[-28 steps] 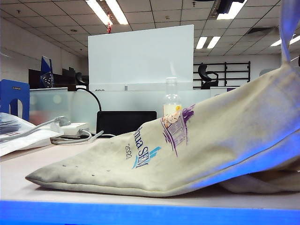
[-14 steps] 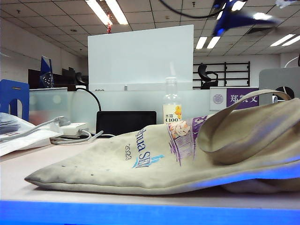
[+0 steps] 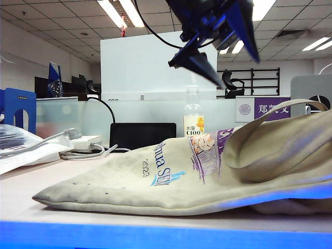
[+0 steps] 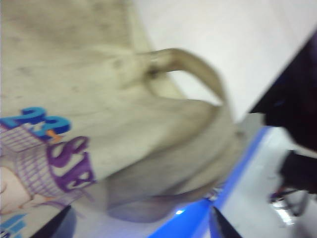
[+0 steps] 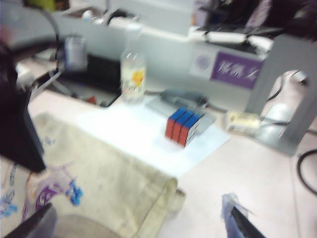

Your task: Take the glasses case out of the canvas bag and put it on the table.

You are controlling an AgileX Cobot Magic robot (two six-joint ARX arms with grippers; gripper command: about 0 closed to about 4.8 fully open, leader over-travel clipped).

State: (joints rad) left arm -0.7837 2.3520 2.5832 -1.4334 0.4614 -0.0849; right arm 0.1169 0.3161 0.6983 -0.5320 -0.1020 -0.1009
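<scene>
Since 1 second ago the bag (image 3: 207, 176) has stayed flat on the table (image 3: 21, 199), its handle (image 3: 270, 116) arched. Overhead, a gripper (image 3: 218, 46), jaws wide, has swung in; which arm is unclear. Both wrist views, blurred, show parted empty fingertips (image 4: 59, 225) (image 5: 32, 223). No case is visible.

A bottle (image 5: 132, 71) is standing beside a Rubik's cube (image 5: 184, 126), which is resting on a white sheet (image 5: 148, 136).
</scene>
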